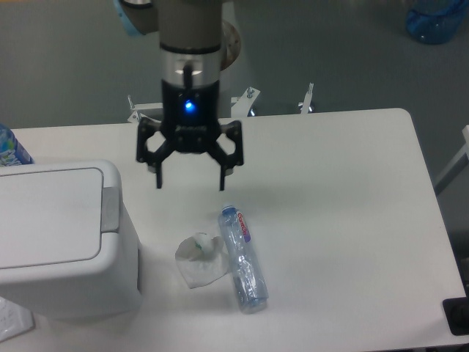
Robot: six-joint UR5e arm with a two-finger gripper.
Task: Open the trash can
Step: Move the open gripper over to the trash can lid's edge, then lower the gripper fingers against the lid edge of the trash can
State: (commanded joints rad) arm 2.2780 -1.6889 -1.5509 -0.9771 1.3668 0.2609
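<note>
You are in the approach step: the black two-finger gripper [190,182] hangs above the white table [344,191] with its fingers spread wide and nothing between them, off to the right of the large boxy white plastic trash can [62,242] and not touching it. That bin sits at the left edge of the table, its flat rectangular lid panel [45,215] lying shut and level, with the small grey push tab [109,209] on the side facing the gripper. Judging from this, the lid has not been worked yet, and your next move calls for bringing a fingertip over that tab and pressing it, or catching the lid edge beside it; the tab is narrow, so line up carefully. With the lid closed you cannot tell what the bin holds. Below the gripper, well clear of the bin, a clear plastic bottle [243,258] lies on its side, seemingly empty, and a crumpled white paper [198,259] touches it on its left; keep off both.
</note>
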